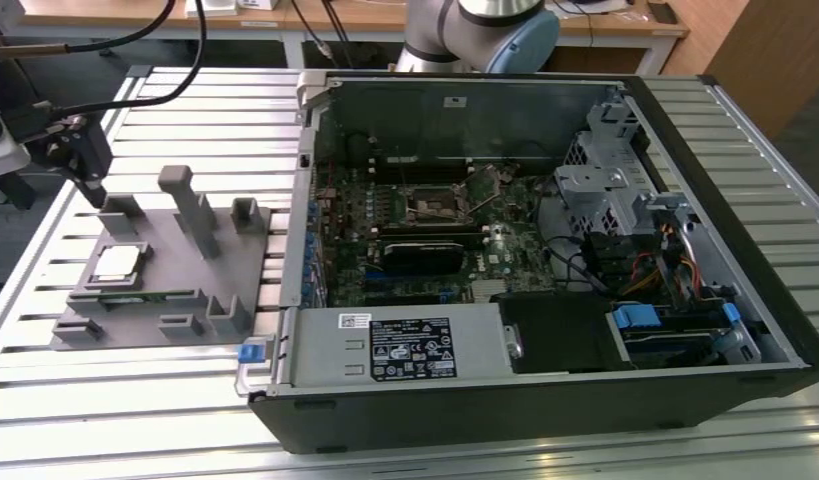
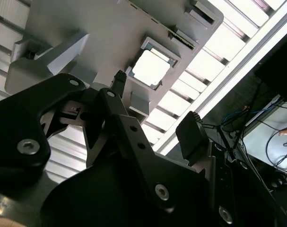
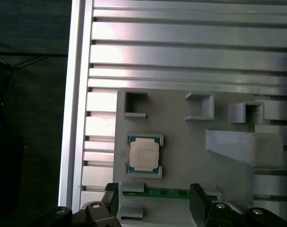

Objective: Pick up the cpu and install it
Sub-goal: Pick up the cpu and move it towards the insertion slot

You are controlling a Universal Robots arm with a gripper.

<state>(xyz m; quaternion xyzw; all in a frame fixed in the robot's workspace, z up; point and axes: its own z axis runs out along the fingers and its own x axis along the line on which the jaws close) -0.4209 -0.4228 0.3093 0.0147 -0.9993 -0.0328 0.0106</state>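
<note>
One cpu (image 3: 144, 156) lies flat, silver top up, in a square corner-lipped pocket of the single grey fixture plate (image 3: 181, 142), on the side of the plate nearest the counter's (image 1: 182, 100) long edge at the exterior view's left. It is apart from the claw (image 3: 154, 202), which is released and grasps nothing: its two black fingers (image 3: 197, 201) stand well apart in both wrist views, with nothing held in the gap. One long green memory stick (image 3: 168, 193) sits on edge in a slot just beside the cpu's pocket, and in the first wrist view it runs across the space between the two fingertips, lower than them. In the second wrist view the cpu (image 2: 151, 67) shows bright and square past the tip of one finger (image 2: 118, 81), untouched. In the exterior view the claw (image 1: 86, 165) hangs above the plate's far corner, near the counter's edge on the exterior view's left, and the cpu (image 1: 116, 264) rests lower on the plate toward that same edge. The plate also carries several empty open brackets and upright posts. One open computer case (image 1: 543, 420) lies on its side just beside the plate, taking up the counter's middle and the exterior view's right. On its motherboard sits one black square socket frame (image 1: 429, 206), well apart from the cpu.
</note>
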